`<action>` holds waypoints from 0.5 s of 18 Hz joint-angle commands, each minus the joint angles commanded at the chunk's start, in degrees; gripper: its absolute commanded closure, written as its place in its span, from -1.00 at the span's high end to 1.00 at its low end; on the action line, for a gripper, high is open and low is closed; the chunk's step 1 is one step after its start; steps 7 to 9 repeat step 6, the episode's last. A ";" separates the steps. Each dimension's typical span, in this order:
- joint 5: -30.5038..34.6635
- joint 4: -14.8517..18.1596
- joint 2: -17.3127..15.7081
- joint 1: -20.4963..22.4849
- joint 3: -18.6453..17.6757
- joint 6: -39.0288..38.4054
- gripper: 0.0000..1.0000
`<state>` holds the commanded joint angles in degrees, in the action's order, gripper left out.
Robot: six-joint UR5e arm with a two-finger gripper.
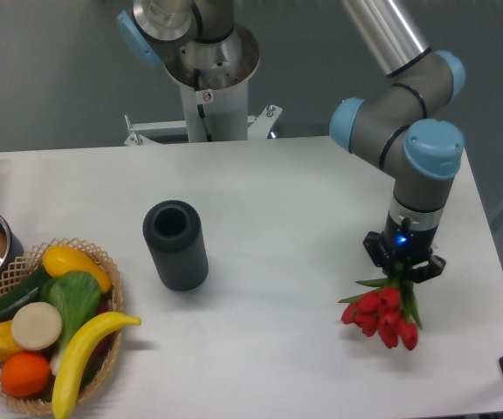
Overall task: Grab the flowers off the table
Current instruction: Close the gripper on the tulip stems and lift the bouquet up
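One arm reaches straight down, gripper clasping the flowers.

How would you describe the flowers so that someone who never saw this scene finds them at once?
Look just above the white table, near its front right corner, in the arm's pincer. There hangs a small bunch of red tulips, the flowers, with green leaves. Nothing else on that side is red; the dark cylinder stands apart.

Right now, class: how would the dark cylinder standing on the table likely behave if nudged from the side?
The dark cylinder stands on its end, so it would probably slide or tip. Its smooth surface may add little grip against sliding. It looks hollow, so possibly light.
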<state>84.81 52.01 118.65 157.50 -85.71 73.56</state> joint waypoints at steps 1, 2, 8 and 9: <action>0.00 1.93 0.44 0.00 2.10 0.00 -1.00; 0.09 4.13 0.70 0.00 4.39 0.00 -1.00; 1.57 8.01 1.06 -0.09 7.67 0.09 -1.00; 1.57 8.01 1.06 -0.09 7.67 0.09 -1.00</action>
